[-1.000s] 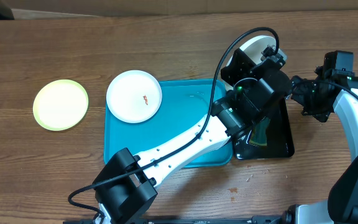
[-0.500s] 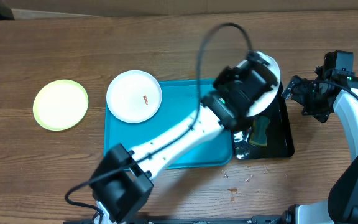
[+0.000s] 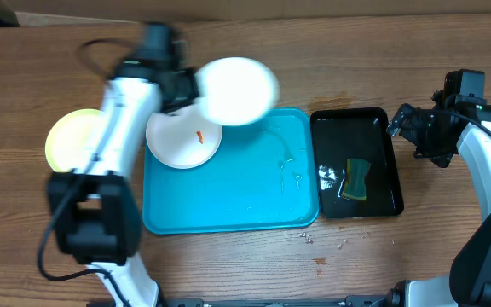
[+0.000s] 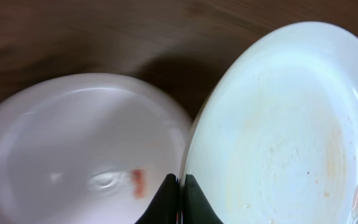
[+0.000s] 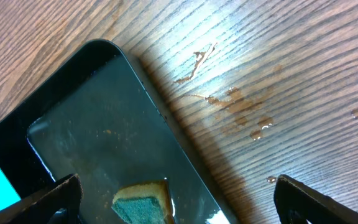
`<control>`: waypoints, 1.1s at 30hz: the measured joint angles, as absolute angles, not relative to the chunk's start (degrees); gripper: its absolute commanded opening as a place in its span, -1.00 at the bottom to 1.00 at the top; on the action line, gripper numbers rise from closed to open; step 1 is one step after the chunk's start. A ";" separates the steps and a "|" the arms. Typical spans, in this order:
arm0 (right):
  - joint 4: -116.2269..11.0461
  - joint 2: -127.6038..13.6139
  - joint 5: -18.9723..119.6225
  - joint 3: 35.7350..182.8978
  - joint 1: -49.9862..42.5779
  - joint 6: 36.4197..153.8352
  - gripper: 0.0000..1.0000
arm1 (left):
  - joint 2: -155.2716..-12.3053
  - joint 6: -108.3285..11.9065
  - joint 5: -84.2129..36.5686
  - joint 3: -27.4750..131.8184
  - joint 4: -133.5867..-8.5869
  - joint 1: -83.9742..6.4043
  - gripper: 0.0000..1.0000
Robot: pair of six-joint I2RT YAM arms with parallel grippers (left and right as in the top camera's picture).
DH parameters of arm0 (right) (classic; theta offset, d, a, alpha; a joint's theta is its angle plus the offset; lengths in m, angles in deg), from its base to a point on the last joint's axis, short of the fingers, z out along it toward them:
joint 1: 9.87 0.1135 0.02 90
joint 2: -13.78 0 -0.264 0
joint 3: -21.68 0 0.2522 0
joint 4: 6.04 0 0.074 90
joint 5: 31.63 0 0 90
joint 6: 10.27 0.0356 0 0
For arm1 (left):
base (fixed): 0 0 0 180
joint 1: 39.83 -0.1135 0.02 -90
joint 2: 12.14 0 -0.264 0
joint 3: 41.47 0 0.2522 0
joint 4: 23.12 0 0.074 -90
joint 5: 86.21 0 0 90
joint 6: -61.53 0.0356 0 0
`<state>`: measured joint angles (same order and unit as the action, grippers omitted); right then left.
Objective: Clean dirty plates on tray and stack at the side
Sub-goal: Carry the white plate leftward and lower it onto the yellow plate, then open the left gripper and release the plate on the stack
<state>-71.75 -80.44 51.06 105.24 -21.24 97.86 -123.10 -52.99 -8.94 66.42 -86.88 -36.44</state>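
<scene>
Overhead: the turquoise tray sits mid-frame with wet streaks on it. The black tray is just right of it and holds water and the sponge.

Your left gripper is pinched on the rim of a white plate. It's airborne at upper centre, over the middle of the tray's top edge. The wrist view shows faint orange residue on its face.

The second white plate lies across the tray's upper-left corner, smear up. The green-rimmed plate lies on bare wood at far left.

Your right gripper is spread with nothing in it, at the black tray's upper right.

The plates look rigid and light, and I'd guess slick when wet and chippable. Bite deep on the rim, keep the plate level and set it down softly.
</scene>
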 measured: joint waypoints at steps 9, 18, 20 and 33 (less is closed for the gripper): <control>-71.73 -80.44 51.08 105.24 -21.24 97.88 1.00 | -123.10 -50.25 -13.02 66.42 -99.27 -65.31 -0.92; -71.77 -80.44 51.06 105.24 -21.24 97.86 1.00 | -123.10 -48.27 -12.11 66.42 -99.88 -82.84 -0.91; -71.75 -80.44 51.08 105.24 -21.24 97.86 1.00 | -123.10 -48.20 -11.80 66.42 -99.80 -84.15 -0.92; -71.75 -80.44 51.06 105.24 -21.24 97.88 1.00 | -123.10 -47.98 -7.34 66.42 -99.25 -82.55 -0.92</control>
<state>-71.75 -80.44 51.06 105.24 -21.24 97.88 -123.10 -47.98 -7.34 66.42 -99.25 -82.55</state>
